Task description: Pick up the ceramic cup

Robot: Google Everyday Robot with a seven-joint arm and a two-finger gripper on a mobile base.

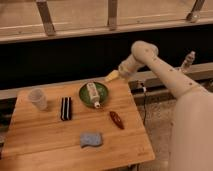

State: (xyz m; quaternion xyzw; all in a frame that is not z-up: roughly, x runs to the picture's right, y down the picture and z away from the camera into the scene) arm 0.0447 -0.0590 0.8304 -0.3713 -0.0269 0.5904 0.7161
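One ceramic cup stands upright on the counter, unobstructed for grasping. The gripper hangs open and empty near the green bowl, well apart from the cup.

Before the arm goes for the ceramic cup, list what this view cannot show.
Camera view:
- ceramic cup: inside hidden by its own wall.
- tool, behind the green bowl: height over the table unclear from one view.
- white object in the bowl: underside hidden from view.
- table: front-left corner cut by the left edge.
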